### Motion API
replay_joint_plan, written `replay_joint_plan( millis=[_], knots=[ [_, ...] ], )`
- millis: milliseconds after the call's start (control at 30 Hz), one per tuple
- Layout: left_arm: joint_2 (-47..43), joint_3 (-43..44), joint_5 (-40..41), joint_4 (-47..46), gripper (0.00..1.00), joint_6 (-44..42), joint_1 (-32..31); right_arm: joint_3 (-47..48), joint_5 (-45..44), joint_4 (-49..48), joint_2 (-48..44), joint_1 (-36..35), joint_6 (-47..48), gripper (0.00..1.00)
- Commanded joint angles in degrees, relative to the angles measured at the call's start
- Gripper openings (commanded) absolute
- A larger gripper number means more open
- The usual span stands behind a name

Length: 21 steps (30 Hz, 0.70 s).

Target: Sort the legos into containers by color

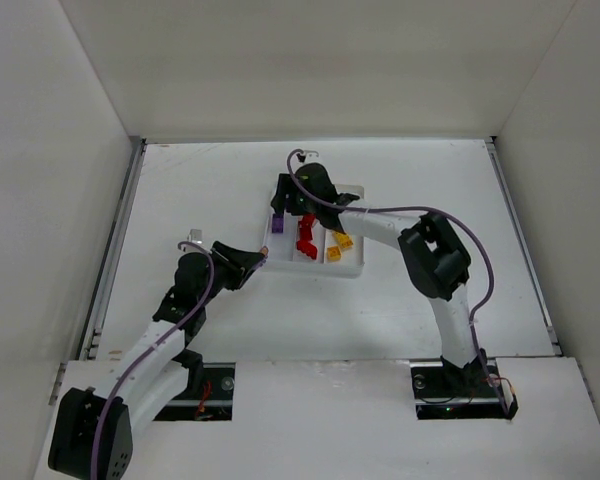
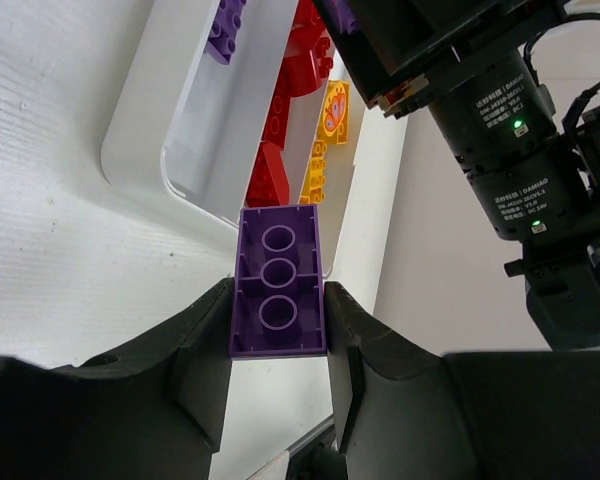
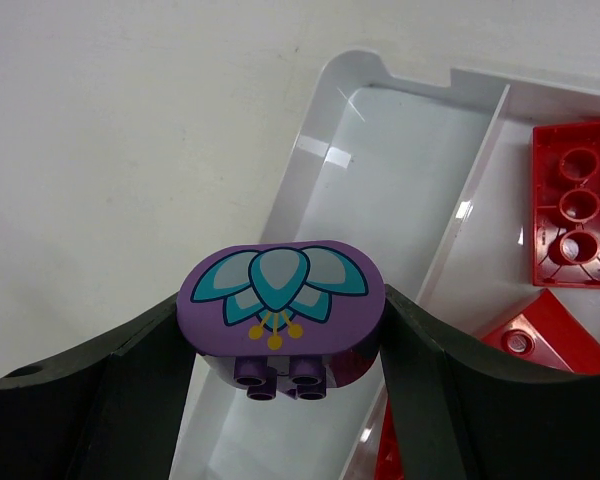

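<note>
The white tray (image 1: 352, 268) has three long compartments. Red legos (image 1: 306, 238) lie in the middle one and yellow-orange legos (image 1: 338, 245) in the right one. My left gripper (image 1: 258, 262) is shut on a purple brick (image 2: 277, 285), underside showing, held just off the tray's near left corner (image 2: 140, 150). My right gripper (image 1: 290, 205) is shut on an oval purple lego with a printed flower (image 3: 280, 295), held above the left compartment (image 3: 390, 190). A purple piece (image 1: 277, 224) shows in that compartment below the right gripper, and also in the left wrist view (image 2: 225, 25).
The right arm (image 1: 435, 262) reaches over the tray from the right; its wrist (image 2: 500, 130) hangs close above the tray's far part. White walls enclose the table on three sides. Red legos (image 3: 575, 215) lie just right of the divider.
</note>
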<state>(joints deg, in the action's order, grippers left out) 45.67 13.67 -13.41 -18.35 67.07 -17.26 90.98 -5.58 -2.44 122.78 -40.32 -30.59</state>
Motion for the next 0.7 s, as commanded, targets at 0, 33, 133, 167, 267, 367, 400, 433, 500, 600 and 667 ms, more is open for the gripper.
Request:
replay_joint_plan(
  millis=[0,33,133,167,267,367,400,433,500,600,667],
  knots=[
    [0.4,-0.3,-0.2,-3.9,0.12,-1.5,0.1,4.5,0.8,-0.1,0.2,0.6,-1.6,0.69],
    [0.6,-0.2,-0.2,-3.9,0.12,-1.6,0.0,4.7,0.8,0.0,0.1,0.7,-1.8,0.72],
    [0.8,0.5,-0.1,-3.9,0.12,-1.8,-0.4,4.5,0.6,-0.3,-0.8,1.0,-2.3,0.78],
    [0.9,0.8,0.0,-3.9,0.12,-1.9,-0.5,4.2,0.7,-0.4,-1.2,1.2,-2.5,0.79],
    [0.9,1.9,0.8,-3.3,0.12,-2.3,-1.1,2.7,0.8,-1.0,-2.5,1.2,-2.6,0.81],
    [1.1,2.5,1.8,-2.9,0.12,-2.7,-1.4,1.5,1.5,-1.5,-3.4,1.3,-2.7,0.81],
    [1.2,2.7,2.3,-2.7,0.12,-3.0,-1.5,0.4,1.3,-1.8,-4.5,1.3,-2.7,0.81],
    [1.4,2.9,2.8,-2.4,0.12,-3.1,-1.5,-0.8,1.1,-2.5,-5.6,1.3,-2.6,0.81],
    [2.3,3.7,4.0,-2.3,0.12,-3.8,-1.9,-3.4,1.0,-4.1,-8.1,1.3,-2.5,0.8],
    [4.6,5.7,6.1,-2.3,0.12,-5.5,-3.2,-9.1,0.7,-6.8,-13.4,1.9,-2.8,0.72],
    [6.7,7.3,8.3,-2.3,0.12,-7.0,-4.5,-14.7,0.4,-9.4,-18.1,2.0,-3.0,0.56]
  ],
)
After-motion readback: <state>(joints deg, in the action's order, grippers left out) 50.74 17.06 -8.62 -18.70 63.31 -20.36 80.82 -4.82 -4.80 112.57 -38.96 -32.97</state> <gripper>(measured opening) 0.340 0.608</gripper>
